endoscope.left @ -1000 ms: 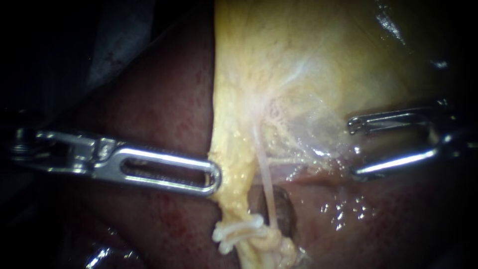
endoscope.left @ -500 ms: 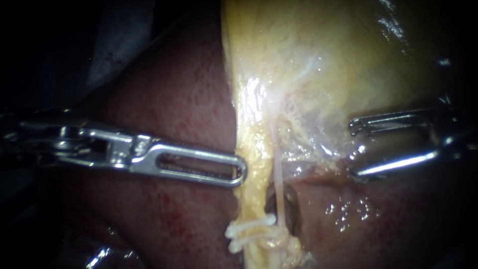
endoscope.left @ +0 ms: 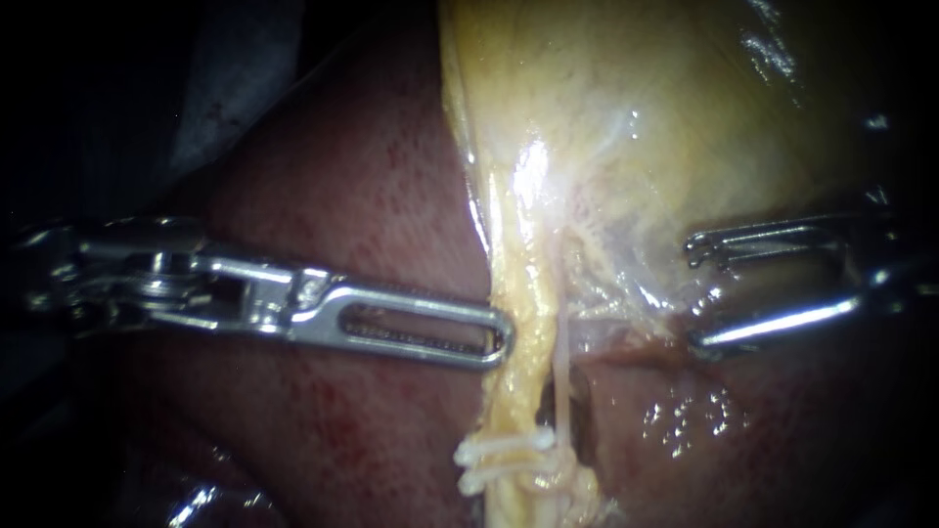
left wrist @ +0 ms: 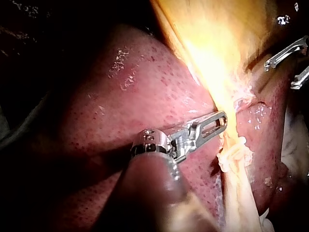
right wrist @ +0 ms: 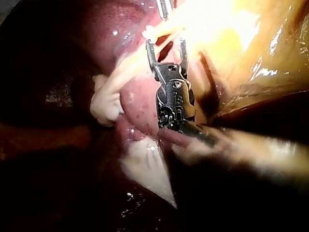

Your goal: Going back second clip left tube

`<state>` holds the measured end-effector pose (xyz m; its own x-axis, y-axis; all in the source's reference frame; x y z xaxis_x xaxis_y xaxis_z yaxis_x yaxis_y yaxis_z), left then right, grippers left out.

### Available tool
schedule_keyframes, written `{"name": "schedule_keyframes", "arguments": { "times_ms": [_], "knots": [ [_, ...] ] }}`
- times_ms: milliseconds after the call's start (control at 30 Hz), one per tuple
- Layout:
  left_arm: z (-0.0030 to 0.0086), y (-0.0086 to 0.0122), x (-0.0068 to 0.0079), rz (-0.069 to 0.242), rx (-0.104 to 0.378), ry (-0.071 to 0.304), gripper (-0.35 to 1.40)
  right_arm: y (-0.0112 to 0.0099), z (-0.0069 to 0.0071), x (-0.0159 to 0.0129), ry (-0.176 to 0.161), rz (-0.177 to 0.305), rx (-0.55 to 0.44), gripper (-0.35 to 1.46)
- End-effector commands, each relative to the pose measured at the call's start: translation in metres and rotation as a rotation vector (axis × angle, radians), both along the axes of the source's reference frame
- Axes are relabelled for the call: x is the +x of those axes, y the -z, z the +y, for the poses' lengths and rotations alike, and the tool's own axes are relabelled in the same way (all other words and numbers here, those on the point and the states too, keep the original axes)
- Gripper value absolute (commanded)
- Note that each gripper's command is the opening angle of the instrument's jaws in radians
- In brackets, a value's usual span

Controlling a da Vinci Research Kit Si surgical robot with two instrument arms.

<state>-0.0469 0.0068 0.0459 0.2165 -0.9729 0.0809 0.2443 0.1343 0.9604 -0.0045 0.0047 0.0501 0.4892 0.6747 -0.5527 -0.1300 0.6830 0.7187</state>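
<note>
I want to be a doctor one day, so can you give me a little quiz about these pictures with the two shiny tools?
1. True or false: the right instrument has its jaws open.
2. What does the tip of the left instrument touch? A the yellow strip of tissue; B the right instrument; C nothing.
3. Fill in: the dark red organ beneath both instruments is the ____.
Key: 1 true; 2 A; 3 liver.
</note>
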Motion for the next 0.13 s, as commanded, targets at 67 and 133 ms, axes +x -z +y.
{"name": "schedule_keyframes", "arguments": {
  "times_ms": [67, 133],
  "knots": [
    [0.0000, 0.0001, 0.0001, 0.000, 0.000, 0.000, -0.35, 0.0000, 0.0000, 0.0000, 0.000, 0.000, 0.000, 0.52],
    [0.0000, 0.0001, 0.0001, 0.000, 0.000, -0.001, -0.35, 0.0000, 0.0000, 0.0000, 0.000, 0.000, 0.000, 0.52]
  ]
}}
